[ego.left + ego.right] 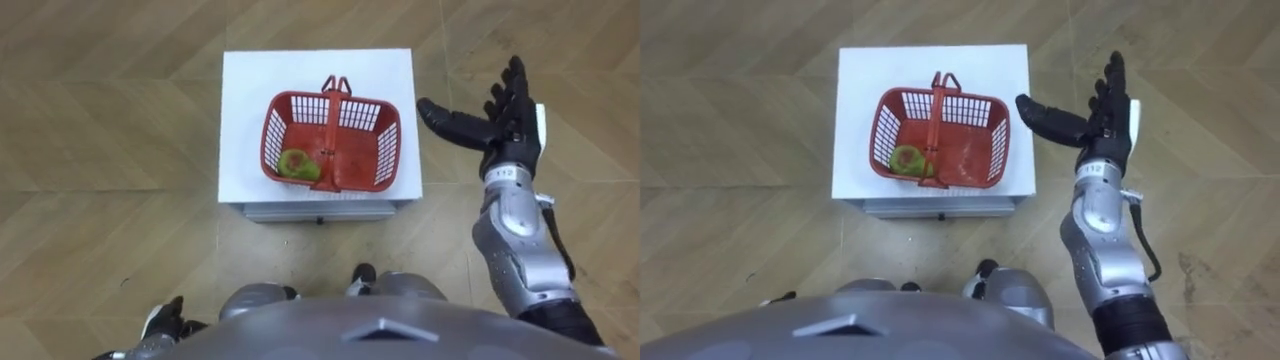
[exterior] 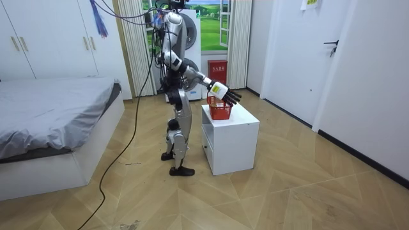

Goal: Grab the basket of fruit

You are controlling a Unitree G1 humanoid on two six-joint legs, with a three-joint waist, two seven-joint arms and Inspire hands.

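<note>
Left hand [image 1: 166,320] cropped (lower-left); right hand [image 1: 497,118] near basket [image 1: 386,150].

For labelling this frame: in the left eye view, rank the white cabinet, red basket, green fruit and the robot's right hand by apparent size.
1. white cabinet
2. red basket and right hand: they look alike, and the hand may be nearer the camera, so unranked
3. green fruit

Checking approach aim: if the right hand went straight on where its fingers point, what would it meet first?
Probably nothing: the open right hand points forward beside the white table, missing the red basket on its left.
</note>
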